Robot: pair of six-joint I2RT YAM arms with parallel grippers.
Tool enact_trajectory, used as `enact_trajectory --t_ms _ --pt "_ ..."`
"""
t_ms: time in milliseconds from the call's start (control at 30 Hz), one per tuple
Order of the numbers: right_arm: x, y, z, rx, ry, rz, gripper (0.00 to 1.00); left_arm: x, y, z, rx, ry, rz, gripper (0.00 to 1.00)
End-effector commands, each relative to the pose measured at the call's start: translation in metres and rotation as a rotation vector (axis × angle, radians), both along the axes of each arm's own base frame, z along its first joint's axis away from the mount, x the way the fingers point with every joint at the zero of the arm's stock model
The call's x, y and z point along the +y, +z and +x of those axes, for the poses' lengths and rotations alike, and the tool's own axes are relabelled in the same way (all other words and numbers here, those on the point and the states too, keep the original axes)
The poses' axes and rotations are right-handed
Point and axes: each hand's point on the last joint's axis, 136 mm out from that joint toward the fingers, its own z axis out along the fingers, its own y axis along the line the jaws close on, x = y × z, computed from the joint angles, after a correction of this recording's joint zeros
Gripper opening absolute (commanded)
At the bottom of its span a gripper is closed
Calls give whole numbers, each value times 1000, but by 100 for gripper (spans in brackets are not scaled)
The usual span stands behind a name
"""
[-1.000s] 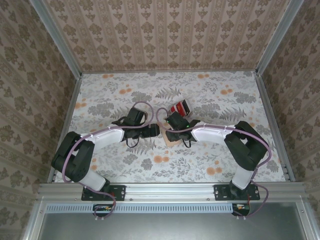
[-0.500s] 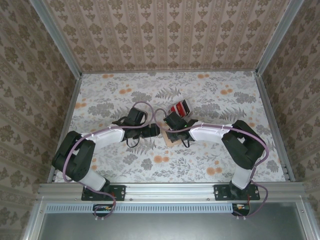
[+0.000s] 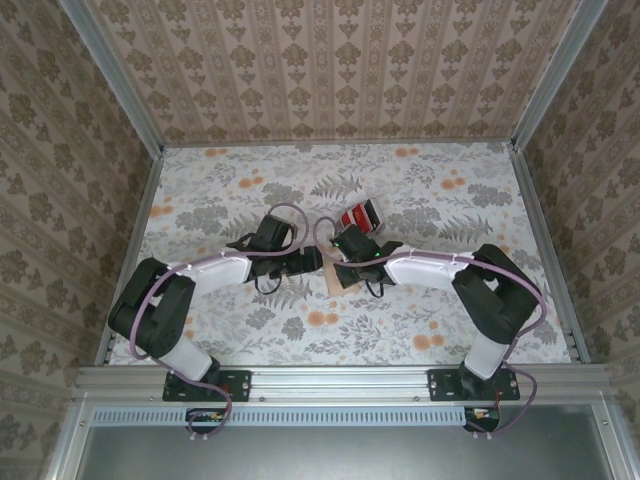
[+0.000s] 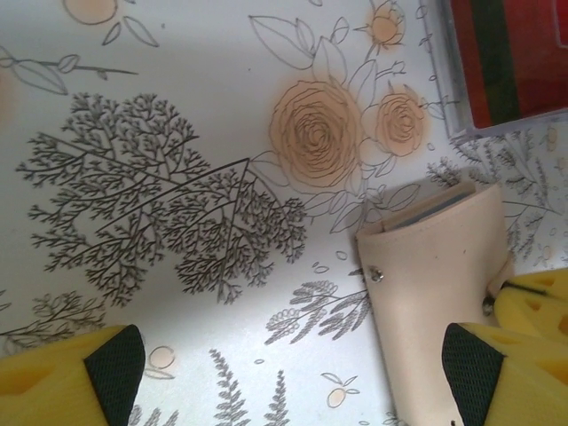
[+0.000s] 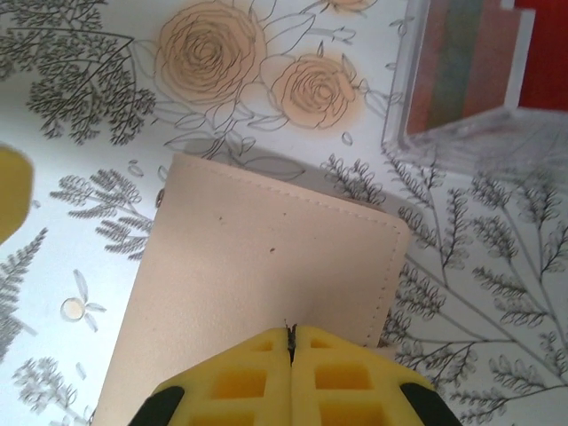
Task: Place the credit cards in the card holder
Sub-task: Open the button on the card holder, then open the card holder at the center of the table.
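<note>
R gripper (image 5: 291,334) now pressed fully together, was half-spread a sec ago, tips at right edge of tan card holder (image 5: 266,257) on floral table (image 3: 450,300), L gripper (image 4: 293,377) spread wide beside it, holding nothing, red credit cards (image 3: 360,215) in clear case (image 5: 461,133) just beyond.

The top external camera is looking down from above and behind the arm bases, far enough off to be taking in the whole tabletop (image 3: 420,190), with the card holder (image 3: 343,281) and the credit cards (image 3: 360,216) small at its middle. The left wrist camera is pointing down from close by, past the left tool (image 4: 293,364), while the right wrist camera is sitting nearer still behind the right tool (image 5: 291,342). Both are sharing the card holder and a corner of the credit cards with the overhead view.
</note>
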Motion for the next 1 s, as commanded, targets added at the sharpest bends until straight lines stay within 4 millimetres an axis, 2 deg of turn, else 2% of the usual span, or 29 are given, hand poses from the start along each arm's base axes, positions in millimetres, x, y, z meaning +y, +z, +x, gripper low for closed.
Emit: enact_trajectory --t_ms 0,300,700,967 --pt "4 14 -4 38 -21 146 6 -10 0 0 15 -6 -52 90" --pt "-9 45 1 41 -78 434 6 -25 7 -1 -3 -51 -86 88" --pt "-8 72 -3 -10 -52 573 7 -49 18 -2 -34 -122 -111 88" --pt "-12 77 -2 -19 -63 607 7 -59 26 -2 -49 -144 -125 88"
